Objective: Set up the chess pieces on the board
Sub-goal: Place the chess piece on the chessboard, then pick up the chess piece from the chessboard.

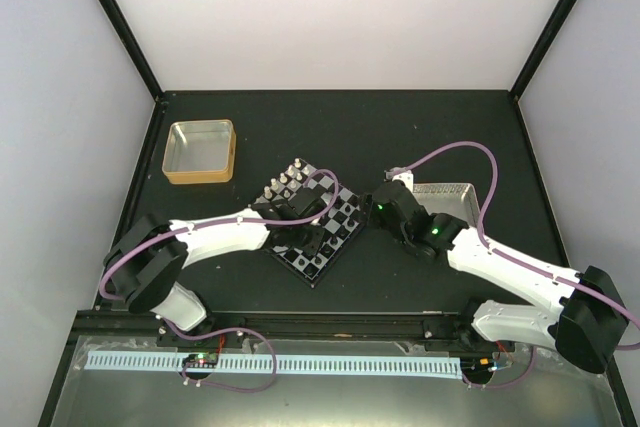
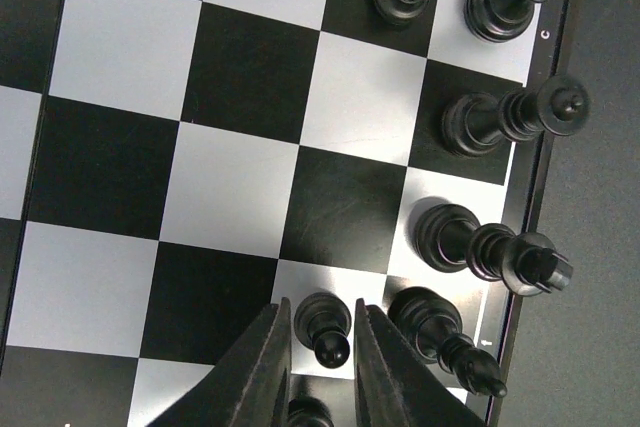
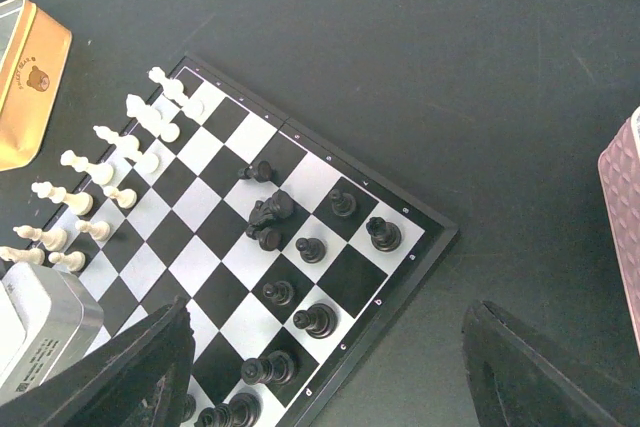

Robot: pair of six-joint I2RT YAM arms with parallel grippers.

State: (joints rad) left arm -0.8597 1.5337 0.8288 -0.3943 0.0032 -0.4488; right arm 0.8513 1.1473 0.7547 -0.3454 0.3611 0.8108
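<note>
Left arm (image 1: pixel 215 232) stretched over board (image 2: pixel 240 187); left end effector (image 2: pixel 321 305) pointing down, slightly parted astride black pawn (image 2: pixel 327 339) on white square, no grip. Empty, wide-open right end effector (image 3: pixel 330 312) beside board. Left wrist view: seven black pieces (image 2: pixel 500 117).

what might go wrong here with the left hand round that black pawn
The left hand closely flanks the black pawn, so pulling away could drag or tip it. One finger is also very close to the neighbouring black piece, which could get knocked over.
</note>
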